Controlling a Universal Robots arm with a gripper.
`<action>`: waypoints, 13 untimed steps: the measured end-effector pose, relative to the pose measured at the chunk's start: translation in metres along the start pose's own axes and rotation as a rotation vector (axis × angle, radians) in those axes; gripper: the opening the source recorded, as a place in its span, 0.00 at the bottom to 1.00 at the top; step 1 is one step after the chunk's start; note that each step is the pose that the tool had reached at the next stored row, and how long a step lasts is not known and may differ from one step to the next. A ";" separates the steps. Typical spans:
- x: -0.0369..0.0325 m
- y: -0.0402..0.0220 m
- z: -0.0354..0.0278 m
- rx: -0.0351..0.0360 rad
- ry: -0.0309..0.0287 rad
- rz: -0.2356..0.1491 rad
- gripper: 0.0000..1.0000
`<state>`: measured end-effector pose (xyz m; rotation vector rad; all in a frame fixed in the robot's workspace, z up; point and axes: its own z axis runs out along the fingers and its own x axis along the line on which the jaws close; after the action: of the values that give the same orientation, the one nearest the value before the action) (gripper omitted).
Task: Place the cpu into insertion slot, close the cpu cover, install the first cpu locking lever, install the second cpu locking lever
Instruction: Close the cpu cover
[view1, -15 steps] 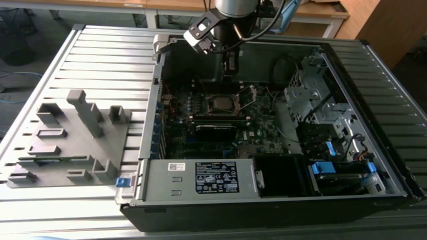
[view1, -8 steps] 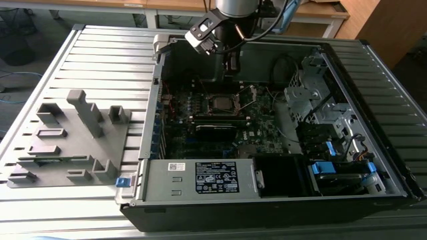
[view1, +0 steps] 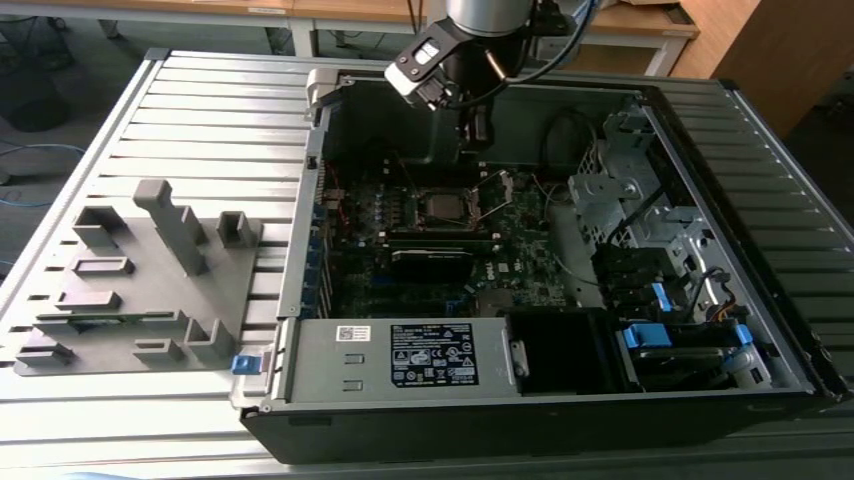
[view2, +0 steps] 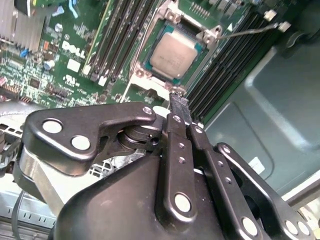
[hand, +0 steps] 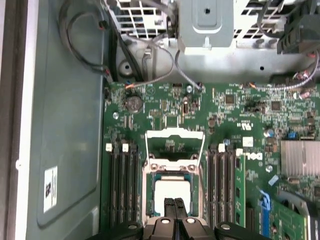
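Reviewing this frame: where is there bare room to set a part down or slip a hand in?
Free: the slatted table around the grey fixture; the bare case panel beside the motherboard. Crowded: around the cpu, hemmed by memory slots and the gripper.

green motherboard (hand: 170, 115), dull silver-grey cpu (view2: 172, 54), silvery cpu cover (hand: 174, 133), black tool (view2: 179, 106), pale grey ribbed table (view1: 214, 120)
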<state>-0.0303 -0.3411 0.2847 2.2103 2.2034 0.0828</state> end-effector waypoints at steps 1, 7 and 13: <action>0.0000 0.0028 0.0002 0.0001 0.0000 0.000 0.11; 0.0000 0.0188 0.0019 0.0000 0.0000 0.000 0.11; 0.0000 0.0347 0.0038 0.0001 -0.0002 0.000 0.11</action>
<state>0.0045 -0.3411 0.2826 2.2102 2.2034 0.0825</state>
